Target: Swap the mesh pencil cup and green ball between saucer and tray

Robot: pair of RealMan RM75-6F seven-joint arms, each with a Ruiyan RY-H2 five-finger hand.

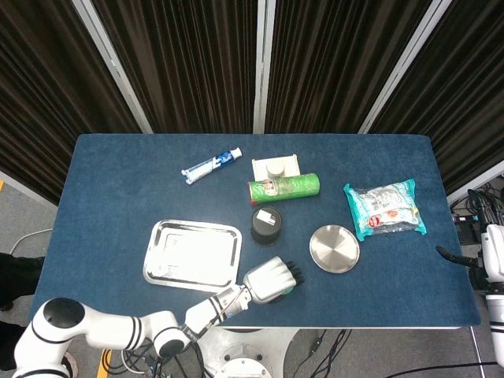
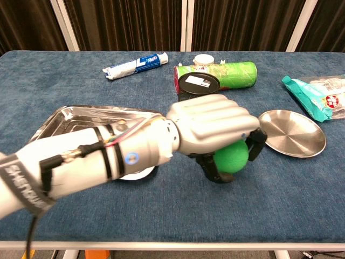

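Note:
My left hand (image 2: 213, 129) grips the green ball (image 2: 232, 156) from above, holding it just over the cloth between the tray and the saucer. From the head view the left hand (image 1: 272, 279) covers the ball. The steel tray (image 1: 192, 254) lies bare at front left. The round saucer (image 1: 334, 249) sits bare at front right, also seen as the saucer (image 2: 291, 133) beside the ball. The black mesh pencil cup (image 1: 266, 225) stands upside down on the cloth between them; in the chest view only the pencil cup's base (image 2: 198, 81) shows behind my hand. My right hand (image 1: 493, 256) hangs off the table's right edge.
A green chip can (image 1: 283, 187) lies on its side behind the cup, with a white lidded box (image 1: 276, 167) beyond it. A toothpaste tube (image 1: 211, 164) lies at back left. A teal snack bag (image 1: 384, 208) rests at right.

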